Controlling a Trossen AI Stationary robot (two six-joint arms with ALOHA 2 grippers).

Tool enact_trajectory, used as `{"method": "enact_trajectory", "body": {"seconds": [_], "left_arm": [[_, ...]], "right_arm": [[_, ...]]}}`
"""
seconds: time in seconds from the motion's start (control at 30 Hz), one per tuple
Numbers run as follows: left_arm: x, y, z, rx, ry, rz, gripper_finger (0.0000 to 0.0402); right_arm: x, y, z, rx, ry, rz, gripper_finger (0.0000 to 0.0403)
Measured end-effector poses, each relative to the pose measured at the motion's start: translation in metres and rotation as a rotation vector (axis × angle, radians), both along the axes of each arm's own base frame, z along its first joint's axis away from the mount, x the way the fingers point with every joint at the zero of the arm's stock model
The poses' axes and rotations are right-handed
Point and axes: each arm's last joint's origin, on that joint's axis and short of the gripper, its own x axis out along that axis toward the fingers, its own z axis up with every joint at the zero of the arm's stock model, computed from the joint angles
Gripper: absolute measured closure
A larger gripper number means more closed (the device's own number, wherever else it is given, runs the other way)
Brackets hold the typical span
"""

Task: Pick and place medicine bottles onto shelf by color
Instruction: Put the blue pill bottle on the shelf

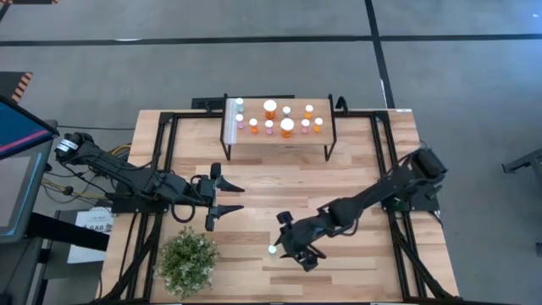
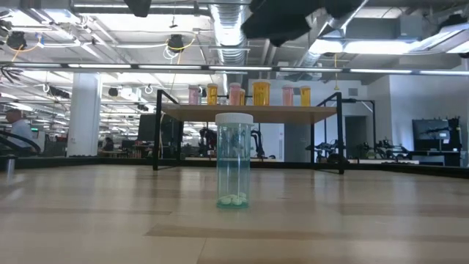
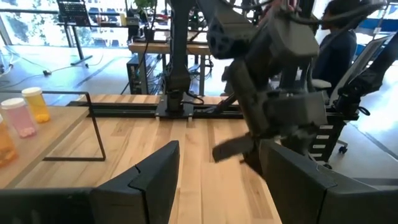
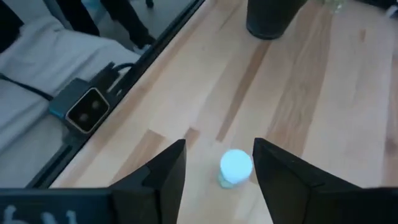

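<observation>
A pale blue-green medicine bottle (image 2: pixel 234 160) with a white cap stands upright on its base near the table's near edge; a few pills lie at its bottom. In the right wrist view its cap (image 4: pixel 236 164) shows from above. My right gripper (image 4: pixel 219 145) is open and hovers above and to the right of the bottle (image 1: pixel 273 249), clear of the cap. My left gripper (image 1: pixel 240 197) is open and waits left of the table's centre. The shelf (image 1: pixel 279 140) stands at the far edge. Several orange and pink bottles (image 1: pixel 287 127) stand on it, with a pale blue-green one at its left end.
A bushy green plant (image 1: pixel 187 261) in a dark pot (image 4: pixel 270 18) stands at the near edge, left of the bottle. Black frame rails (image 1: pixel 161 161) run along the table's left and right sides. Bare wood lies between the shelf and the grippers.
</observation>
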Motion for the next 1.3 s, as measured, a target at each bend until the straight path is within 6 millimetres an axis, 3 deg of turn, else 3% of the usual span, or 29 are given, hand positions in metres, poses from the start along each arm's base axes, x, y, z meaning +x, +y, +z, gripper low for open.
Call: {"method": "enact_trajectory", "body": {"seconds": [0.3, 0.57, 1.13, 1.3], "left_arm": [[0.0, 0.0, 0.0, 0.002, 0.004, 0.0, 0.0191], [0.0, 0.0, 0.0, 0.003, 0.005, 0.0, 0.0191], [0.0, 0.0, 0.0, 0.003, 0.004, 0.001, 0.0191], [0.0, 0.0, 0.0, 0.003, 0.004, 0.001, 0.0191]], "right_arm": [[0.02, -0.002, -0.033, 0.017, 0.015, -0.036, 0.0173], [0.026, 0.0, -0.055, 0.029, 0.054, -0.031, 0.0153], [0.028, -0.006, -0.058, 0.051, 0.087, -0.071, 0.0143], [0.027, -0.006, -0.058, 0.052, 0.096, -0.076, 0.0159]]}}
